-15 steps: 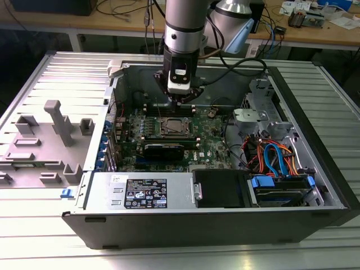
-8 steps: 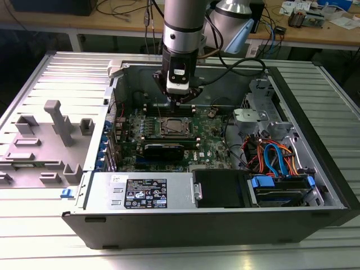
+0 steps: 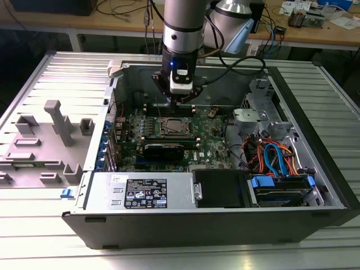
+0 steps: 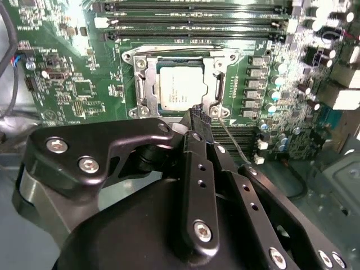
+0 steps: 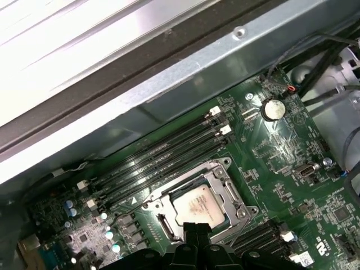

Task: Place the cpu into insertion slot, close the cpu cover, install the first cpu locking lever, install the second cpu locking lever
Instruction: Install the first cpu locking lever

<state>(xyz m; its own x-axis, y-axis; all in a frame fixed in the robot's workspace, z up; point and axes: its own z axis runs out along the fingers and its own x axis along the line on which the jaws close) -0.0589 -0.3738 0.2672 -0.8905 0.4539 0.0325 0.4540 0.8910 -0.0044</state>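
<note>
The cpu (image 4: pixel 181 87) (image 5: pixel 197 205), a silver-grey square, sits in the insertion slot on the green board, which it largely hides. The cpu cover (image 4: pixel 217 84) (image 5: pixel 229 194) lies flat around it as a silver frame. My gripper (image 4: pixel 198 111) (image 5: pixel 195 228) (image 3: pixel 179 102) is shut with its black fingertips together, right at the socket's edge and just above the cover's rim. One thin wire locking lever (image 4: pixel 232 143) runs out from the socket corner beside the fingertips. Another locking lever (image 4: pixel 183 52) lies along the opposite side of the socket.
The open computer case (image 3: pixel 315 169) surrounds the board with tall metal walls. Long black memory slots (image 4: pixel 191 22) (image 5: pixel 163 154) flank the socket. A silver-grey power supply (image 3: pixel 140 191) and orange and blue cables (image 3: pixel 275 157) sit at the near side. Grey fixtures (image 3: pixel 56 121) stand on the exterior view's left.
</note>
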